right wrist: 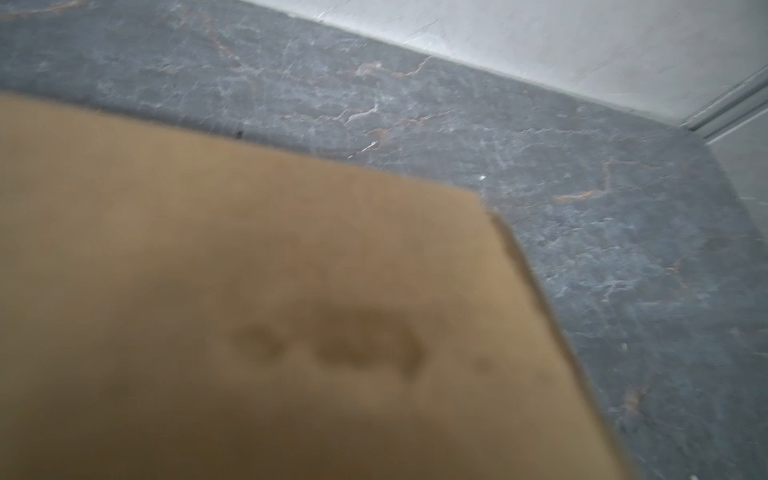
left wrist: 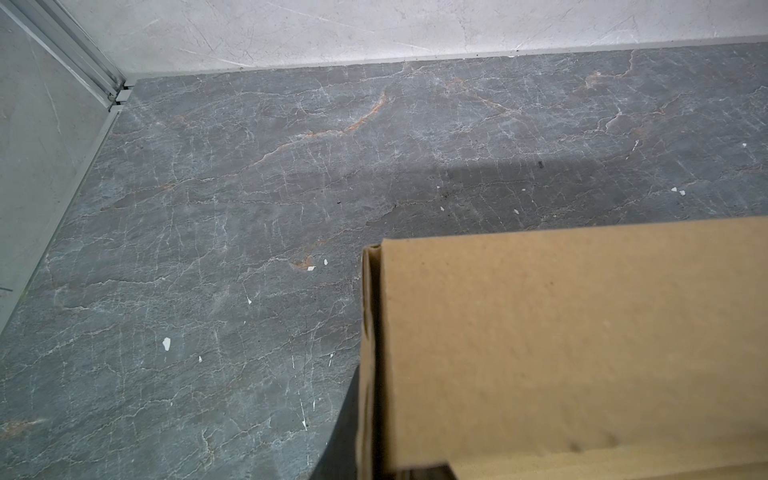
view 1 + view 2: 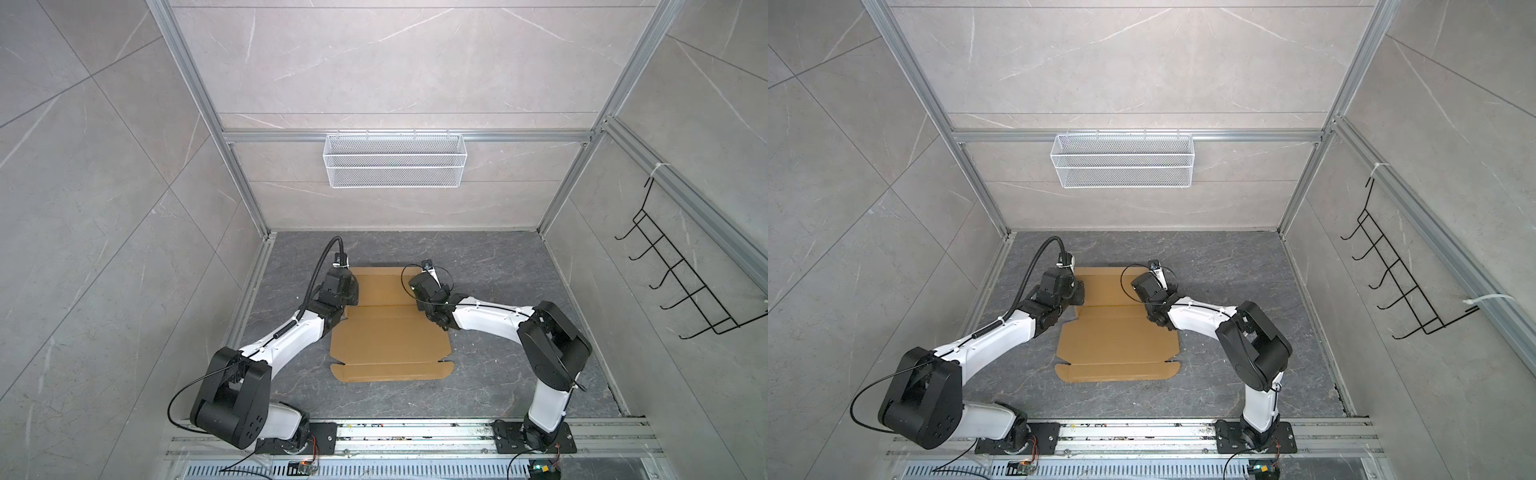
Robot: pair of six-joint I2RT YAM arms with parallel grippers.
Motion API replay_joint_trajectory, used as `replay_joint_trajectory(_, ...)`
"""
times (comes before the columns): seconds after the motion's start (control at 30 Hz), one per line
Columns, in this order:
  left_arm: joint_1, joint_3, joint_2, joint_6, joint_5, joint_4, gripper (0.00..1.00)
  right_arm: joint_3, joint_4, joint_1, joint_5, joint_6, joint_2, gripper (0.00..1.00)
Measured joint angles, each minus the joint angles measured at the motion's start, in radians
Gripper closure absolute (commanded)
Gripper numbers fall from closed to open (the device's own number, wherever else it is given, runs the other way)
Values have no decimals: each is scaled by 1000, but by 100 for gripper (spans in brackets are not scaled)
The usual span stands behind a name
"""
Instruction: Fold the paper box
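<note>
Lying with its long axis running from the base rail [image 3: 415, 432] toward the back wall, is that the paper box [image 3: 386, 332]?

Yes, plain brown cardboard in the middle of the table [image 3: 498, 266]. Its flap with rounded ears [image 3: 390, 371] points at the arm bases, and its far panel [image 3: 380, 286] points at the back wall.

Where are the arms?

One is on each side of that far panel. The left tool [image 3: 352, 293] is at its left edge and the right tool [image 3: 417, 291] at its right edge.

What state are the tools in?

The left tool is closed narrow. In the left wrist view one dark finger [image 2: 343, 428] sits just beside a doubled cardboard edge, but I cannot tell whether it pinches the cardboard. For the right tool I cannot tell, because its wrist view is filled with blurred cardboard and the top views hide the jaws.

What are the surface and the room like?

The table is dark grey and veined like marble, with small white flecks. Pale stone-look panels in an aluminium frame wall it in. A white wire mesh basket [image 3: 394, 160] hangs on the back wall, and a black hook rack [image 3: 673, 282] hangs on the right wall.

How much room is there to move?

Open table lies on both long sides of the box. There is a strip beyond its far edge up to the back wall. More lies between the eared flap and the base rail.
</note>
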Motion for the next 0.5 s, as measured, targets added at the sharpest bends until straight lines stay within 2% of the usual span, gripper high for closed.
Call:
replay_joint_trajectory(0.27,-3,0,0,0,2,-2,91,-54,-4,-1,-119,30,-82,43)
replay_joint_trajectory(0.5,-5,0,0,0,3,-2,91,-124,-40,-1,-132,111,-159,38)
